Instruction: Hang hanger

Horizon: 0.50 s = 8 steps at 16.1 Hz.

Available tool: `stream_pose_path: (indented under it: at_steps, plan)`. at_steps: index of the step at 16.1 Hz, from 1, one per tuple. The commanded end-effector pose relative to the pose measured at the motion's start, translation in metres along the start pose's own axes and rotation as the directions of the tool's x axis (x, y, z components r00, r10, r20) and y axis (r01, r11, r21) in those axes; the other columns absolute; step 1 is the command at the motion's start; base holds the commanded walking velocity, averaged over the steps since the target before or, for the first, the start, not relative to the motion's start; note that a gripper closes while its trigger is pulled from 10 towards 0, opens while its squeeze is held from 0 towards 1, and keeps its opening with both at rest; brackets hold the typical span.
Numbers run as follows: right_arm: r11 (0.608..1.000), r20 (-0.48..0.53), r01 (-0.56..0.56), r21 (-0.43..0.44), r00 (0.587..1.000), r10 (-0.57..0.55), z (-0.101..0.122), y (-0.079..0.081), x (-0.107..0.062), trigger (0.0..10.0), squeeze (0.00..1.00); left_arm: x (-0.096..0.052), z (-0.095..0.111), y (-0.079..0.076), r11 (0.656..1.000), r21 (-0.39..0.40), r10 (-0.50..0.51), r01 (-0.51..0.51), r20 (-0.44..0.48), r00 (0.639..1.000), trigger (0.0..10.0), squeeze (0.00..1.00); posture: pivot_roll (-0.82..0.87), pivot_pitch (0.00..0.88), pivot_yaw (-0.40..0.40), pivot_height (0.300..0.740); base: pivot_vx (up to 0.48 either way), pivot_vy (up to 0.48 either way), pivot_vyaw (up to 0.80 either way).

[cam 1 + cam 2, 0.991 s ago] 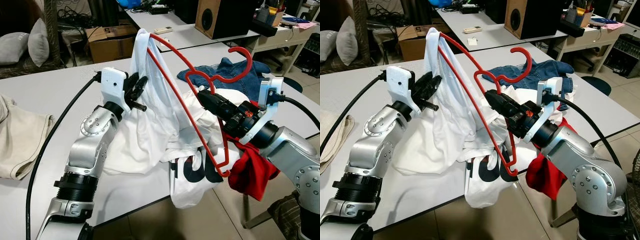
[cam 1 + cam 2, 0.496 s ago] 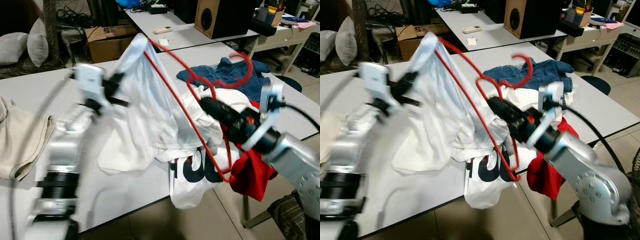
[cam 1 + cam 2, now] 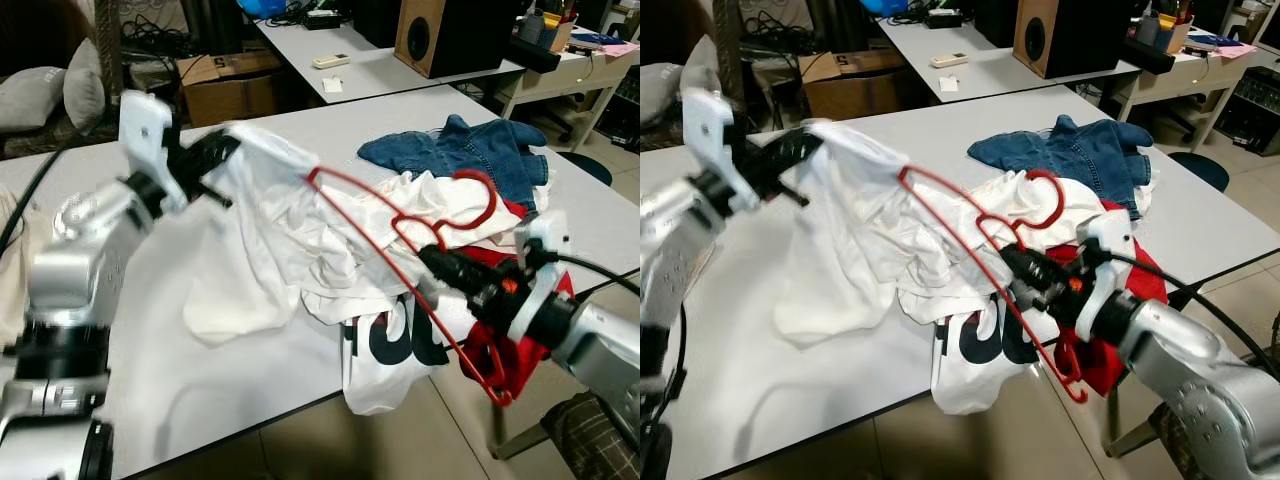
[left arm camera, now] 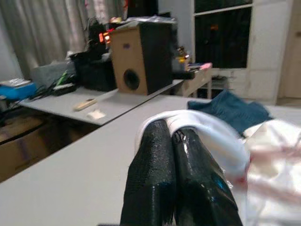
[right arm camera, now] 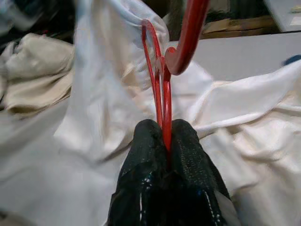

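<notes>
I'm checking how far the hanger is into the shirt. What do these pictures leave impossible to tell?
- Red plastic hanger: its far shoulder end disappears under the white shirt in both eye views, so how deep it sits is unclear.
- Left gripper: motion-blurred in the eye views; shirt cloth covers its fingertips in the left wrist view.
- Right gripper: the right wrist view cuts off the hanger's hook.

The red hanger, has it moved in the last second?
Yes. The red hanger has dropped from upright, level with the speaker, to lying low over the clothes pile.
</notes>
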State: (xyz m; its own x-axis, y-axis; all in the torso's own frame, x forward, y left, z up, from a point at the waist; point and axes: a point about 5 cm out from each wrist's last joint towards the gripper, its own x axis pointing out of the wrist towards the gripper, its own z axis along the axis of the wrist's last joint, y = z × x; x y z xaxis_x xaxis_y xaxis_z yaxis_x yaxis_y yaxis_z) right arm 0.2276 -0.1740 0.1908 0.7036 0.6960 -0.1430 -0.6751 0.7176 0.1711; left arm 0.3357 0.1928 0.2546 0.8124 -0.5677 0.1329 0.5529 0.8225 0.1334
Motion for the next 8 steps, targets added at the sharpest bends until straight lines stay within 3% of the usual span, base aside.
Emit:
stream_pose_path:
  at_steps: [1, 5, 7, 8]
  plan:
    - [0.999, -0.033, -0.030, -0.045, 0.999, 0.028, -0.002, 0.006, -0.001, 10.0, 0.00, 0.005, 0.002, -0.005, 1.000, 0.004, -0.028, 0.028, -0.014, 0.999, 0.0, 0.00, -0.04, 0.000, 0.073, 0.740, 0.000, 0.000, 0.00]
    - [0.997, -0.052, -0.047, -0.054, 0.998, 0.044, -0.008, 0.015, 0.005, 10.0, 0.00, 0.013, -0.003, -0.012, 0.999, -0.007, -0.043, 0.043, -0.055, 0.998, 0.0, 0.00, -0.04, 0.000, 0.090, 0.740, 0.000, 0.000, 0.00]
    - [0.998, -0.044, -0.041, -0.045, 0.998, 0.039, -0.009, 0.017, 0.010, 10.0, 0.00, 0.013, -0.004, -0.010, 1.000, 0.001, -0.012, 0.012, -0.067, 0.998, 0.0, 0.00, -0.04, 0.000, 0.090, 0.740, 0.000, 0.000, 0.00]
    - [0.997, -0.045, -0.067, -0.042, 0.997, 0.065, -0.010, 0.023, 0.011, 10.0, 0.00, 0.012, -0.005, -0.002, 0.998, 0.011, 0.058, -0.058, -0.070, 0.996, 0.0, 0.00, -0.03, 0.000, 0.084, 0.740, 0.000, 0.000, 0.00]
